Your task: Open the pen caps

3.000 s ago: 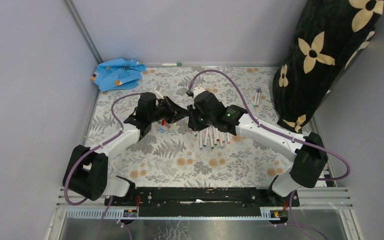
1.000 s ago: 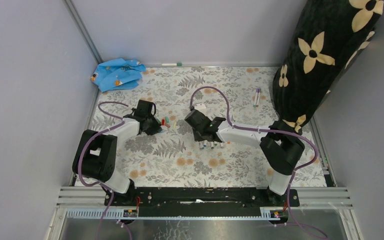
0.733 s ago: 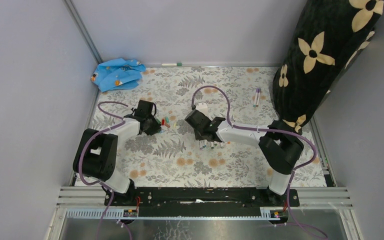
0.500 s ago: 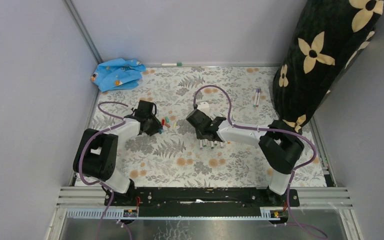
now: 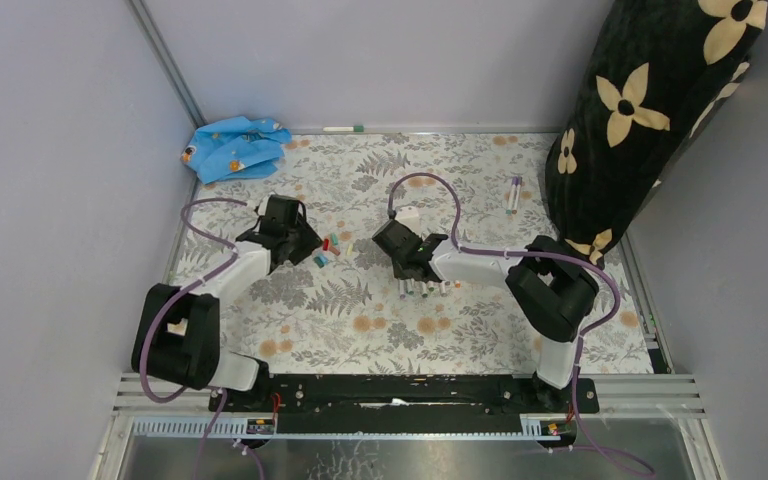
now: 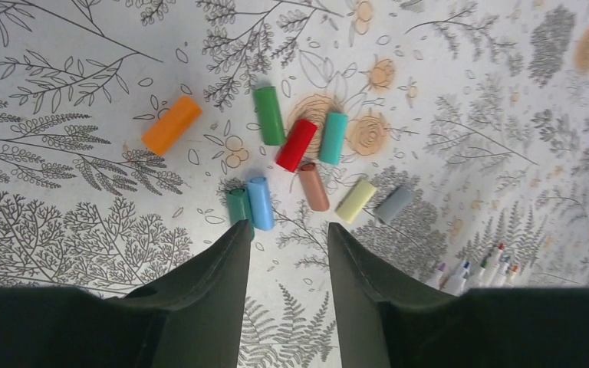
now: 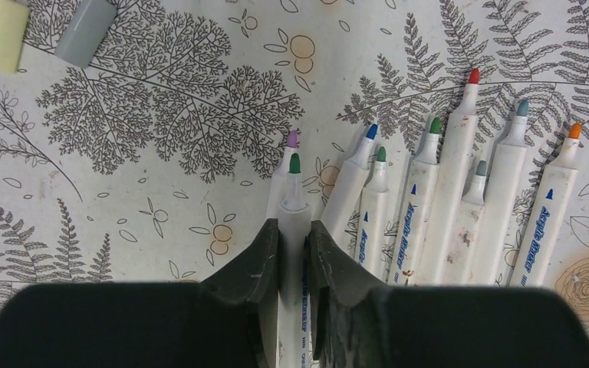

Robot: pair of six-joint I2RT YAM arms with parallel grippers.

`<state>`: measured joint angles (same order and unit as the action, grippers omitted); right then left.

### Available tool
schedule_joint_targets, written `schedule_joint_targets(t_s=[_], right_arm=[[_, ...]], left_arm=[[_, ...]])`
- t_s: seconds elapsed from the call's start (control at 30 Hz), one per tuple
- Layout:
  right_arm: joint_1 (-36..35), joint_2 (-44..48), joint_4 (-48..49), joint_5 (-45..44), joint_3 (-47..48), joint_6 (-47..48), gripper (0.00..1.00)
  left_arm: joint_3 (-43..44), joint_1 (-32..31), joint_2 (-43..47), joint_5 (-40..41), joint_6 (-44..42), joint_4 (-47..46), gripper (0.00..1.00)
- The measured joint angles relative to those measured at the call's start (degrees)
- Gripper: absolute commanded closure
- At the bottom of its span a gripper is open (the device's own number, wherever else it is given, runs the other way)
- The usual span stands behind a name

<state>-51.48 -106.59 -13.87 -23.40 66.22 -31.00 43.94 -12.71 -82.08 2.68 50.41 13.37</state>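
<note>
Pen caps (image 6: 297,144), short plastic cylinders in orange, green, red, teal, brown, blue, pale yellow and grey, are seen scattered loose on the leaf-patterned tablecloth (image 6: 69,230), just beyond the left gripper (image 6: 287,234), whose dark jaws are held apart with nothing between them. A white-barrelled, green-tipped marker pen (image 7: 294,207) is clamped between the closed fingers of the right gripper (image 7: 294,241). Uncapped white marker pens (image 7: 452,199) with coloured tips are laid side by side on the cloth just beside it, most of them touching.

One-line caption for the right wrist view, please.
Right gripper clasps a green-tipped pen beside a row of uncapped pens on the floral tablecloth.
</note>
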Motion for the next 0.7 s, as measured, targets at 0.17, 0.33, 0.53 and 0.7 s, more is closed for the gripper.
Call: schedule_joint_targets(t_s=[0.17, 0.33, 0.53, 0.7], right_arm=[[0.13, -0.04, 0.28, -0.02, -0.02, -0.42, 0.70], [0.17, -0.04, 0.42, -0.07, -0.09, -0.44, 0.65], [0.24, 0.07, 0.37, -0.11, -0.09, -0.37, 0.64], [0.28, 2.10, -2.12, -2.27, 0.44, 0.79, 0.60]], left_arm=[[0.09, 0.00, 3.65, 0.13, 0.02, 0.72, 0.51], [0.11, 0.00, 5.25, 0.13, 0.09, 0.79, 0.51], [0.15, -0.17, 6.19, 0.13, 0.26, 1.16, 0.51], [1.40, -0.68, 7.45, 0.13, 0.37, 2.58, 0.45]])
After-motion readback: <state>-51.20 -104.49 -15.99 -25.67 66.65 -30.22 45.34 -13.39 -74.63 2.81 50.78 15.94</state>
